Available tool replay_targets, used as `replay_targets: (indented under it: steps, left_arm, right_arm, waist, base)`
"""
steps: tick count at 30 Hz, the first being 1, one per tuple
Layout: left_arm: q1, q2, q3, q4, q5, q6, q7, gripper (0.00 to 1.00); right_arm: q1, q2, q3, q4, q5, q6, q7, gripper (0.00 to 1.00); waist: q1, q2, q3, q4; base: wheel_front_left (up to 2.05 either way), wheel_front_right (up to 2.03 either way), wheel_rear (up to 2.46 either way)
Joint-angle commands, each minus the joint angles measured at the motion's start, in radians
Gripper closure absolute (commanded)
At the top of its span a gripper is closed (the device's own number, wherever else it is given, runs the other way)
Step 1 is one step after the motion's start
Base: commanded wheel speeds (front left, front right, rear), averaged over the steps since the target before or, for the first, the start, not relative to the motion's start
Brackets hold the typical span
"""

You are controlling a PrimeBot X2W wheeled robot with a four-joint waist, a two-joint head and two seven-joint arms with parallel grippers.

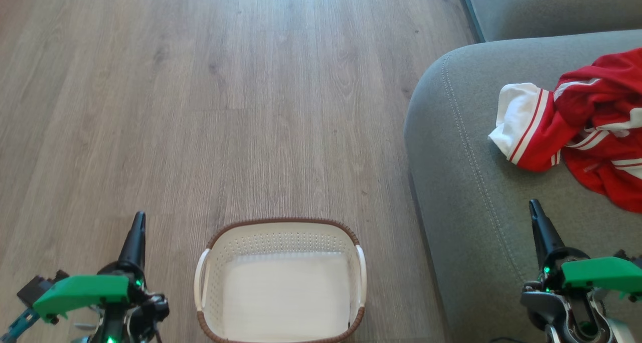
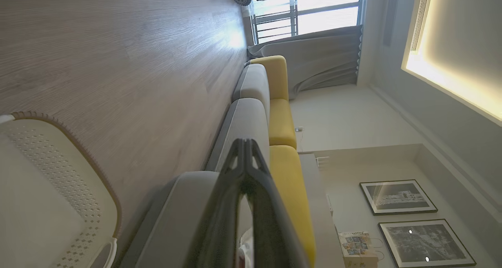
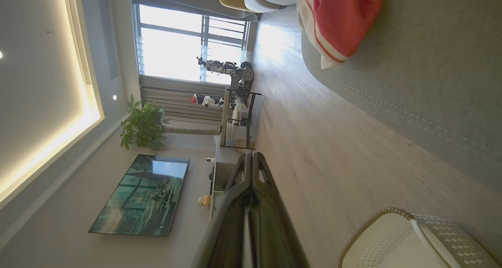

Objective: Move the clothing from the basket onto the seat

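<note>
Down at the lower left of the head view, the left gripper [image 1: 139, 221] has its two dark fingers pressed together into a single point, holding nothing, above the wood-grain floor [image 1: 225, 107]. In its own wrist view the left gripper [image 2: 246, 145] is likewise closed, tips meeting, with a corner of the basket [image 2: 59, 170] at the lower left of that view and the sofa's yellow back cushions [image 2: 280, 119] beyond.

Next to the right, the white perforated basket [image 1: 283, 221] stands on the floor at the bottom middle of the head view, between the two grippers. Its brown braided rim, white handles and plain white bottom are in full sight.

Further right, the grey-green seat [image 1: 466, 182] begins just beside the basket, its rounded corner and stitched seam facing the floor. The right gripper [image 1: 536, 213] shows against the seat's fabric at the lower right, fingers shut together and gripping nothing. Its wrist view confirms this: the right gripper [image 3: 251, 157] has its fingers closed, with the basket [image 3: 392, 236] at the lower right of that view.

Farthest right, the red clothing [image 1: 597, 127] lies crumpled on the seat, a white striped sleeve spread toward the seat's corner, apart from the right gripper. The right wrist view shows the clothing [image 3: 341, 17] resting on the seat [image 3: 431, 64].
</note>
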Motion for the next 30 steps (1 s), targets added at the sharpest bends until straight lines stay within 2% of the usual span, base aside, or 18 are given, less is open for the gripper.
replay_targets:
  steps: [1, 11, 30]
  left_arm:
    - [-0.055, 0.002, 0.044, -0.026, -0.029, -0.012, 0.01, 1.0]
    - [-0.069, -0.005, 0.065, -0.022, -0.132, -0.024, 0.038, 1.0]
    - [-0.069, -0.005, 0.065, -0.022, -0.132, -0.024, 0.038, 1.0]
  right_arm:
    - [-0.057, -0.003, 0.009, -0.029, 0.027, 0.0, 0.011, 1.0]
    - [-0.071, 0.01, -0.004, -0.017, 0.122, 0.0, 0.041, 1.0]
    - [-0.071, 0.013, -0.007, -0.017, 0.12, 0.0, 0.043, 1.0]
  waist:
    - [0.0, 0.0, 0.0, 0.0]
    - [0.0, 0.0, 0.0, 0.003]
    - [0.0, 0.0, 0.0, 0.003]
  base:
    - [0.0, 0.0, 0.0]
    - [0.0, 0.0, 0.0]
    - [0.0, 0.0, 0.0]
